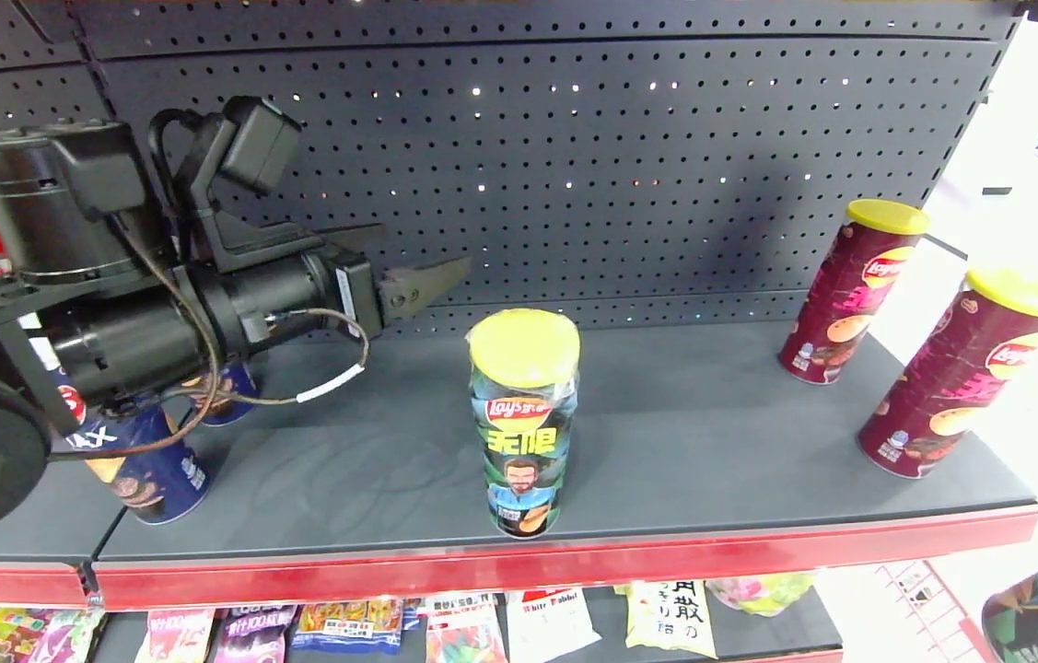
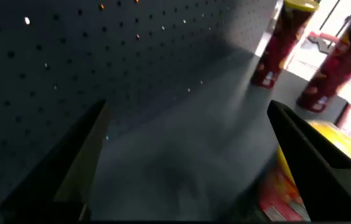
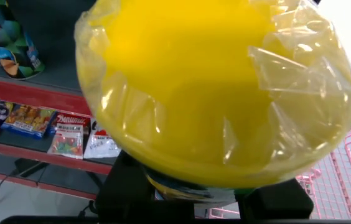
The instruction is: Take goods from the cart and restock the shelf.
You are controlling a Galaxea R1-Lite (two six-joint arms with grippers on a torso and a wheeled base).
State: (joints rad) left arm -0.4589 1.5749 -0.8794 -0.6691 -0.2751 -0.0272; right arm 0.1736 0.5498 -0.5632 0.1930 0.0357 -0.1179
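The left gripper point(image 1: 422, 249), jaws spread and empty, is held over the shelf point(image 1: 712, 442) at 10 o'clock from a standing green chip can point(image 1: 523, 424). A yellow-lidded can point(image 3: 213, 87) is pinched by the right gripper point(image 3: 200, 196) at 4 o'clock; placing on bare shelf is likely needed next.

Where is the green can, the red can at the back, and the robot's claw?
green can point(image 1: 523, 433), head view, middle of its label.
back red can point(image 1: 836, 313), head view, its side.
left claw point(image 2: 187, 109), left wrist view, midway between fingertips.
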